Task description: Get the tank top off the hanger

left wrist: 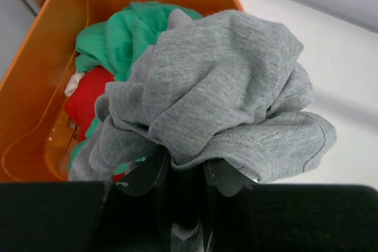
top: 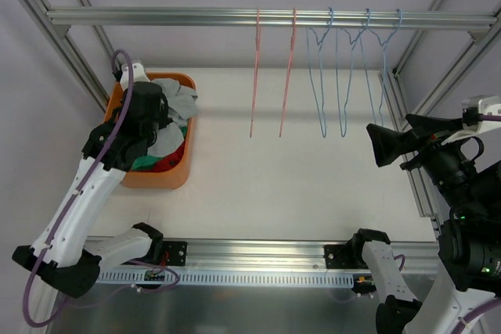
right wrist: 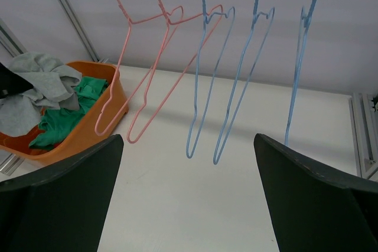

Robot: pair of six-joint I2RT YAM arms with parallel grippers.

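Left wrist view: gray tank top (left wrist: 224, 87) is seen bunched in the left tool (left wrist: 184, 166), whose jaws are clamped on a gathered fold at the bundle's underside. The bundle is held over the orange basket (left wrist: 35, 45), touching or just above the green and red clothes inside; which cannot be told.

Every hanger on the rail (top: 196, 16) hangs bare, pink hangers (top: 256, 76) and blue hangers (top: 339, 84) alike, so the garment is judged already off.

Handling, as judged: soft knit, light, limp, no stiffness. It is best taken at a thick gathered fold, since a single layer could slip out.

Left arm is stretched up the bench's left side, elbow low by the near corner, wrist bent over the basket. Right tool (top: 374, 145) is held at the bench's right edge with its jaws spread wide and nothing between them, aimed toward the hangers.
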